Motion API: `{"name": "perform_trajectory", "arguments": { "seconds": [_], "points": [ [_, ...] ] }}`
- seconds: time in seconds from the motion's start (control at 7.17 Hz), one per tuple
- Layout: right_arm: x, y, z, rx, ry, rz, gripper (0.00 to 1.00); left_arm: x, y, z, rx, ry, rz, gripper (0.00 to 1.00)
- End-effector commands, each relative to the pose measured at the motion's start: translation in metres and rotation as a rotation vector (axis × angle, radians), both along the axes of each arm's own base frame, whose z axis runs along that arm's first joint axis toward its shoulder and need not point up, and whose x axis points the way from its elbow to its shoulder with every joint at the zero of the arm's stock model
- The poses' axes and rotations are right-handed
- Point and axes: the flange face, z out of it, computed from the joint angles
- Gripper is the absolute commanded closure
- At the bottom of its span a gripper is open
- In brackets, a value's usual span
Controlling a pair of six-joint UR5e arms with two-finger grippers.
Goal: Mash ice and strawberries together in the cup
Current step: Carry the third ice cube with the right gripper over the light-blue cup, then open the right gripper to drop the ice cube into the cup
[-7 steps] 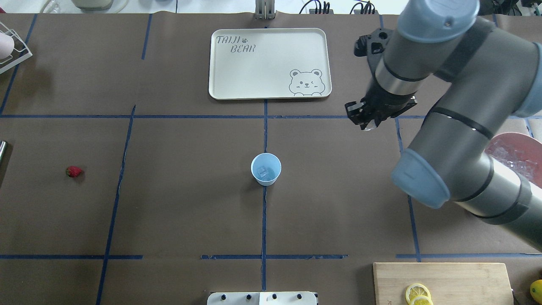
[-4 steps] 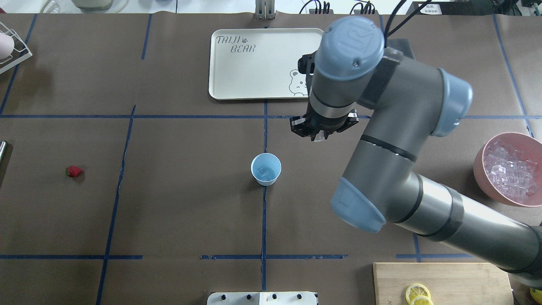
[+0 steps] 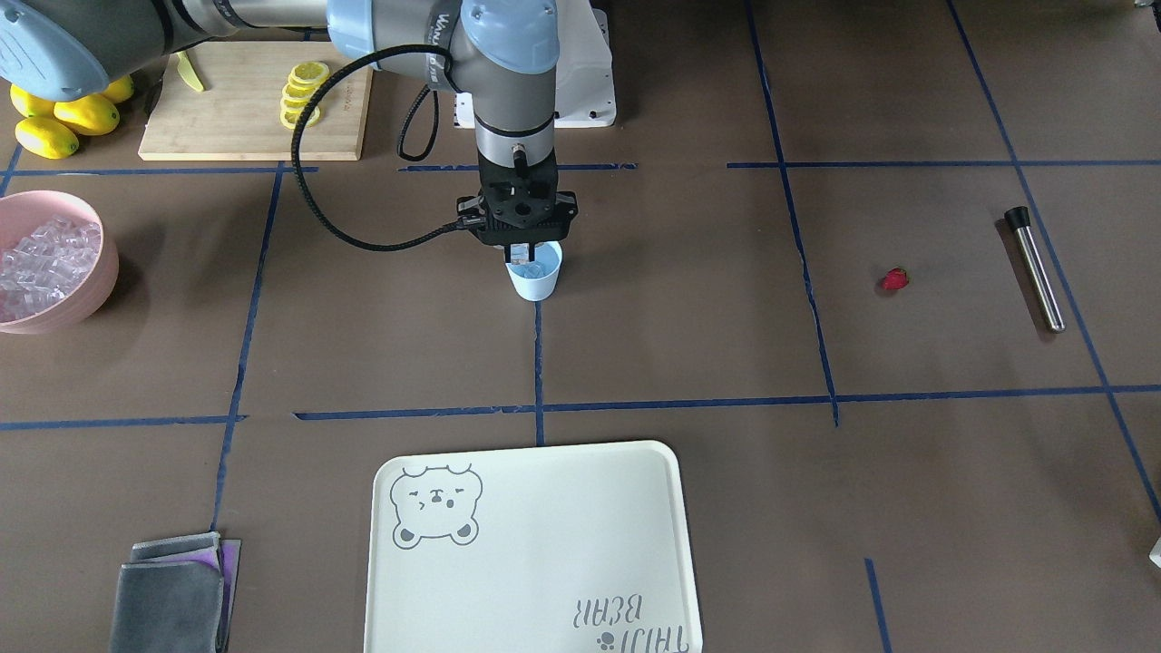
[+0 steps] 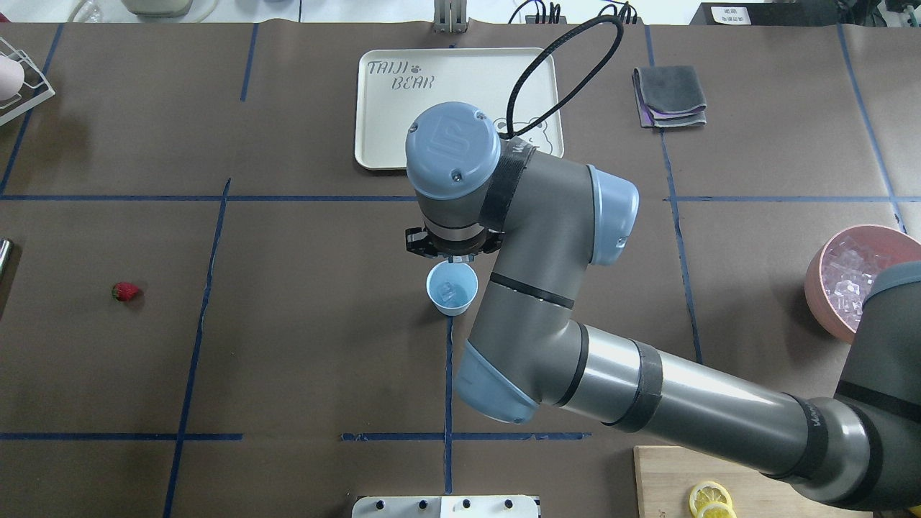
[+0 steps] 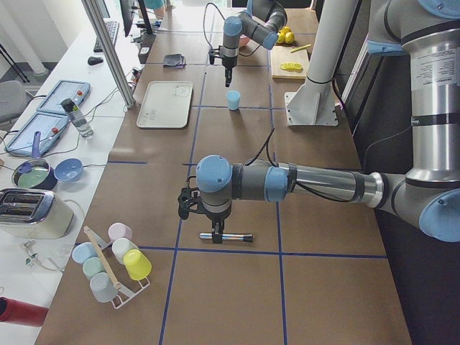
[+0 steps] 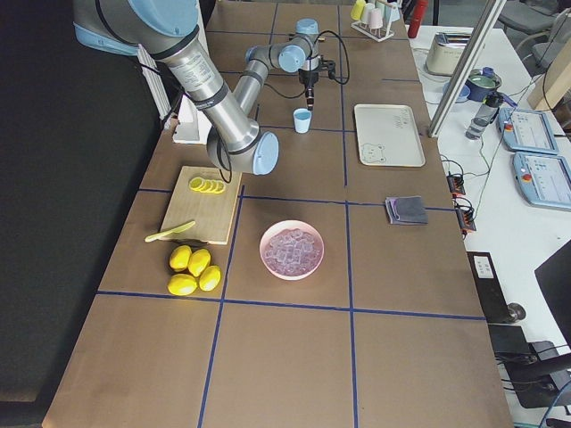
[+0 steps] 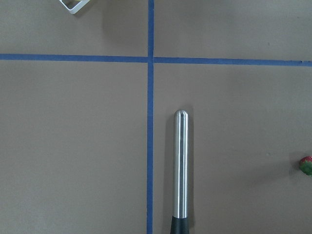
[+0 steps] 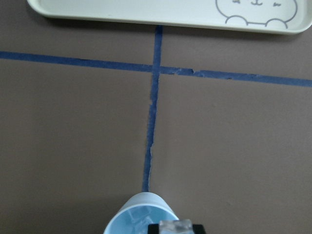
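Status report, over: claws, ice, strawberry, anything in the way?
Right claw shut on an ice cube, above the cup. Cup holds ice; strawberry not in yet. Left claw over the metal rod, state unclear. Nothing blocking the cup.

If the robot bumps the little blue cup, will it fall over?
It might. The cup narrows toward its base, so a sideways bump could tip it. Only a little ice sits inside, so it is probably light and may just slide instead.
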Motion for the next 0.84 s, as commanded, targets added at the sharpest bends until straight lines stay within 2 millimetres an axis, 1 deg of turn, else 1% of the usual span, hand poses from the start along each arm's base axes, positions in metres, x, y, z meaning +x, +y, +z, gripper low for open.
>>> {"name": "perform_trajectory", "arguments": {
  "seconds": [0.0, 0.14, 0.28, 0.42, 0.56, 0.7],
  "points": [
    [-0.0176, 0.0099, 0.0021, -0.014, 0.007, -0.016, 1.0, -0.0002, -0.0006, 0.0015, -0.001, 0.0, 0.0, 0.0],
    [-0.0183, 0.0108, 0.0031, -0.015, 0.008, -0.017, 1.0, 0.0004, -0.0007, 0.0015, -0.001, 0.0, 0.001, 0.0],
    [-0.0184, 0.011, 0.0031, -0.015, 0.008, -0.02, 0.95, -0.0002, -0.0006, 0.0015, -0.002, 0.0, -0.001, 0.0],
    [-0.0184, 0.0111, 0.0031, -0.016, 0.007, -0.021, 0.75, 0.0004, -0.0007, 0.0015, -0.002, 0.0, 0.0, 0.0],
    [-0.0184, 0.0111, 0.0031, -0.016, 0.007, -0.021, 0.49, -0.0002, -0.0012, 0.0008, -0.001, 0.0, -0.001, 0.0],
    [-0.0187, 0.0123, 0.0025, -0.017, 0.005, -0.022, 0.39, 0.0004, -0.002, 0.0001, 0.001, 0.0, 0.0, 0.0]
  ]
}}
